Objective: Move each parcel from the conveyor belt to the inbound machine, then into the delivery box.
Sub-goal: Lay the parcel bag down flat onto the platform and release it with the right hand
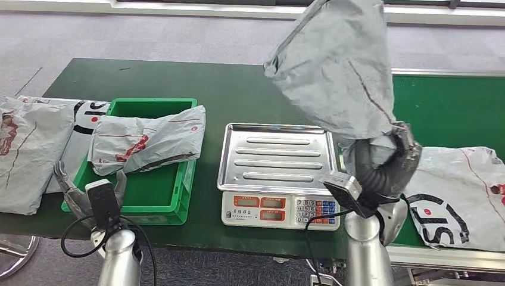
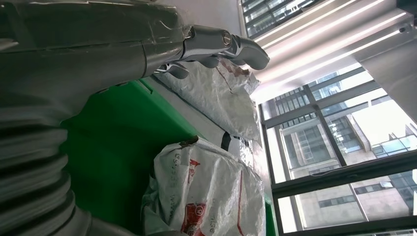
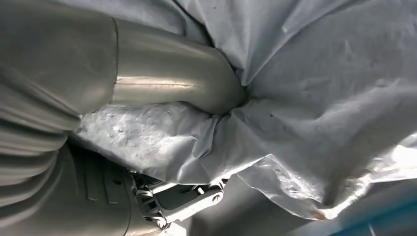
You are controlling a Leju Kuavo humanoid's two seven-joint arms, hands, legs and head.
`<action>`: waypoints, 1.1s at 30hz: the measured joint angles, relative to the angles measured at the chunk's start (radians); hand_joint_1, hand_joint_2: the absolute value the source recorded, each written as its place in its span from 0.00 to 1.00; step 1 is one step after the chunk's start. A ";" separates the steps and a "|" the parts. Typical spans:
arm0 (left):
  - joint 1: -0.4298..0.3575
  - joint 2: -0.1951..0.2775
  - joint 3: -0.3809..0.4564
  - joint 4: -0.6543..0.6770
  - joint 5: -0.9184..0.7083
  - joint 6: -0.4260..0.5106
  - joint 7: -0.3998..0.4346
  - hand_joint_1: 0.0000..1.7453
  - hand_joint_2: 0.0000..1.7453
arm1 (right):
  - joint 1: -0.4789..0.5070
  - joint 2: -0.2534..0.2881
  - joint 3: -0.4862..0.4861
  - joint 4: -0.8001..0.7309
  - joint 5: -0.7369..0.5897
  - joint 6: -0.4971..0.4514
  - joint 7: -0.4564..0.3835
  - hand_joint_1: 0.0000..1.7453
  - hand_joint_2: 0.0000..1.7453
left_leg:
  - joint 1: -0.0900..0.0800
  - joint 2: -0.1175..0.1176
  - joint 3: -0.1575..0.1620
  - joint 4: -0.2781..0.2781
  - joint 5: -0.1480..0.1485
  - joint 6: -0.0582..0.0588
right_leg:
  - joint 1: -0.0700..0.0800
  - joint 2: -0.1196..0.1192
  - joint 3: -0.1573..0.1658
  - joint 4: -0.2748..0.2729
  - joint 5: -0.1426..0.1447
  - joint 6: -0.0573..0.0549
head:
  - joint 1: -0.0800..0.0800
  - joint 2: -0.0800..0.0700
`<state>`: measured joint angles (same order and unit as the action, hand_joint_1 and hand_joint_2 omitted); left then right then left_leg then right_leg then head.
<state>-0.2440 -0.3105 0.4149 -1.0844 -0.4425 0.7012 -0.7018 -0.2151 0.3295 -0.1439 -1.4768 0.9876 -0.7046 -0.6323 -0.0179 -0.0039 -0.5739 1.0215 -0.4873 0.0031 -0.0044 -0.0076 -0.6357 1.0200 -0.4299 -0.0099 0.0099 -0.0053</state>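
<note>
A grey parcel point(image 1: 339, 65) is gripped upright by the right hand point(image 1: 381, 170), just beside the scale point(image 1: 277, 158); the left hand point(image 1: 89, 193) is spread empty.

Parcel point(image 1: 339, 71) gripped in the right hand point(image 1: 381, 170): grey plastic film, crumpled, dull sheen; scale tray point(image 1: 277, 158) just left of that hand: ribbed stainless metal, bright & glossy, on a white plastic base w/ coloured keys; crate point(image 1: 152, 199) just beyond the left hand point(image 1: 89, 199): green moulded plastic, smooth, slight gloss; parcel in crate point(image 1: 149, 140): wrinkled grey-white poly film w/ red print; worktop point(image 1: 238, 89): dark green, matt; both hands: silver metal w/ grey ribbed covers.
</note>
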 joint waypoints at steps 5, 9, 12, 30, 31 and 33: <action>0.007 0.001 0.001 -0.007 0.007 0.000 0.000 0.00 1.00 | -0.001 -0.007 -0.031 -0.061 0.045 0.004 0.025 1.00 1.00 | -0.001 0.003 0.002 0.000 0.000 0.000 | 0.000 0.002 0.001 -0.001 0.000 0.000 | 0.000 0.000; 0.007 0.002 0.001 -0.007 0.001 0.000 0.000 0.00 1.00 | 0.012 -0.004 -0.033 -0.085 0.077 0.004 0.052 1.00 1.00 | 0.000 0.002 0.002 0.000 0.000 0.000 | 0.000 0.002 0.001 0.000 0.000 0.000 | 0.000 0.000; 0.007 0.002 0.001 -0.007 0.001 0.000 0.000 0.00 1.00 | 0.012 -0.004 -0.035 -0.086 0.091 0.004 0.055 1.00 1.00 | 0.000 0.003 0.002 0.000 0.000 0.000 | 0.000 0.002 0.001 0.000 0.000 0.000 | 0.000 0.000; 0.009 0.002 0.001 -0.011 0.002 0.000 -0.001 0.00 1.00 | -0.153 0.032 0.127 0.677 0.274 0.004 0.322 1.00 1.00 | 0.003 0.002 0.002 0.000 0.002 -0.003 | 0.000 0.003 0.001 0.001 0.001 -0.002 | 0.000 0.000; 0.009 0.002 0.001 -0.010 0.001 0.000 0.000 0.00 1.00 | -0.159 0.033 0.133 0.707 0.277 0.004 0.330 1.00 1.00 | 0.004 0.003 0.002 0.000 0.002 -0.003 | 0.000 0.004 0.001 0.001 0.001 -0.002 | 0.000 0.000; 0.009 0.002 0.001 -0.010 -0.003 0.000 0.000 0.00 1.00 | -0.170 0.034 0.142 0.755 0.282 0.003 0.339 1.00 1.00 | 0.004 0.003 0.002 0.000 0.002 -0.003 | 0.000 0.004 0.001 0.001 0.001 -0.003 | 0.000 0.000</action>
<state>-0.2345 -0.3090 0.4158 -1.0943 -0.4454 0.7012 -0.7023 -0.3849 0.3639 -0.0023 -0.7213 1.2694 -0.7015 -0.2934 -0.0143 -0.0013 -0.5717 1.0210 -0.4857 -0.0003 -0.0040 -0.0040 -0.6346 1.0205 -0.4293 -0.0126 0.0095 -0.0054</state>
